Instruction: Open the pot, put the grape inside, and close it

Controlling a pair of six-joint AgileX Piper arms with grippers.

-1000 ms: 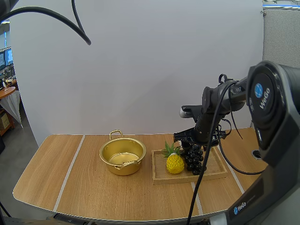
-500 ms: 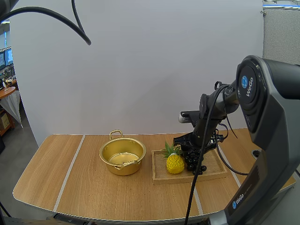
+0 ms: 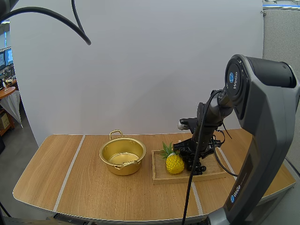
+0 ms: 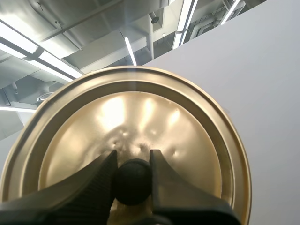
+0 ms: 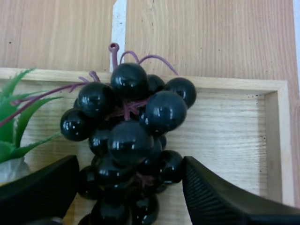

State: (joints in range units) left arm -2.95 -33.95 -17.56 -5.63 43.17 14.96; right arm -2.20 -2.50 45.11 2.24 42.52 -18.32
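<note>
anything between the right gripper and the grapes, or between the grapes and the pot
The right gripper is open astride the grapes, nothing between. Toward the pot, a pineapple stands beside them on the tray, so lifting over it seems wise. The pot is open.

The pot (image 3: pixel 123 156) stands upright and uncovered on the worktop (image 3: pixel 89 187), just left of the wooden tray (image 3: pixel 161 177). It is shallow, round and golden, with one loop handle (image 3: pixel 116 134) at its far rim and another at the near rim, and nothing inside. Its lid (image 4: pixel 140 117) is off: a golden disc with a raised rim and a few small dents, held by its black knob (image 4: pixel 133 182), which the left gripper (image 4: pixel 133 161) pinches. The bunch of grapes (image 5: pixel 129 126) lies in the tray beside the pineapple (image 3: pixel 175 163): glossy black berries on a purple stem, between the spread fingers (image 5: pixel 211 192) of the right gripper (image 5: pixel 130 161).
</note>
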